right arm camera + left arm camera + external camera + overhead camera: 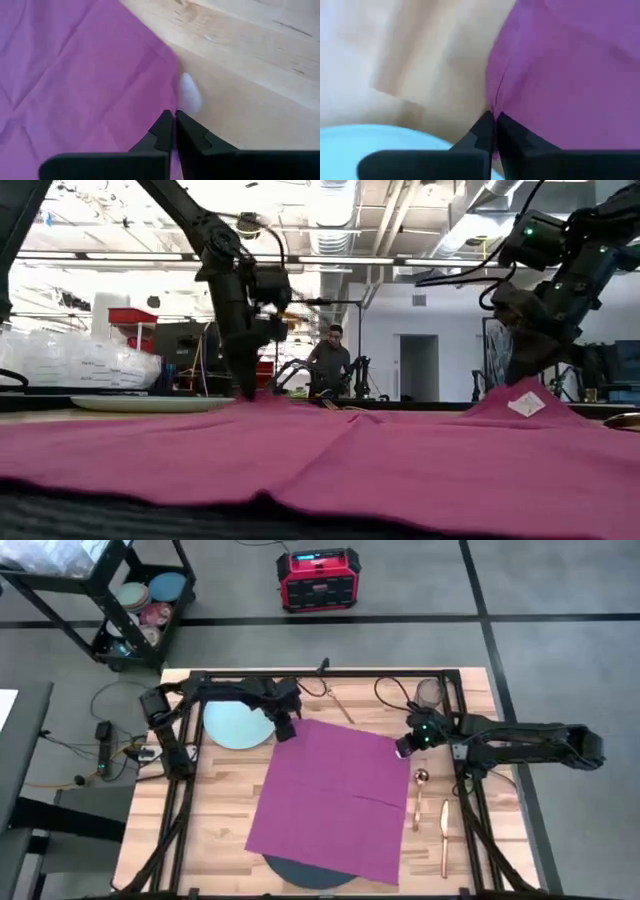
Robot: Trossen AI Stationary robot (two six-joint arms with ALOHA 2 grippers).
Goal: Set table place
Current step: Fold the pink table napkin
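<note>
A magenta napkin [330,800] lies spread across the table [210,820]. Its near edge covers most of a dark round mat [310,875]. My left gripper [285,730] is shut on the napkin's far left corner, beside the pale blue plate [235,725]. My right gripper [405,748] is shut on the far right corner, which carries a white tag [527,405]. A copper spoon [420,795] and knife [445,840] lie to the right of the napkin. A fork [340,705] and a glass tumbler [430,692] are at the far edge. My left gripper pinches the napkin's far left corner [492,100] between its two fingers, coming from above and pointing down. The cloth there stays low at the table. My right gripper pinches the far right corner [167,100] by the white tag [189,92], from above. That corner stands raised in a small peak [520,395], and the rest lies flat.
A black cart [120,600] with dishes stands beyond the table's far left corner, and a red box [318,578] is on the floor behind. Cables [395,690] lie along the far edge. A person [333,365] is in the room beyond.
</note>
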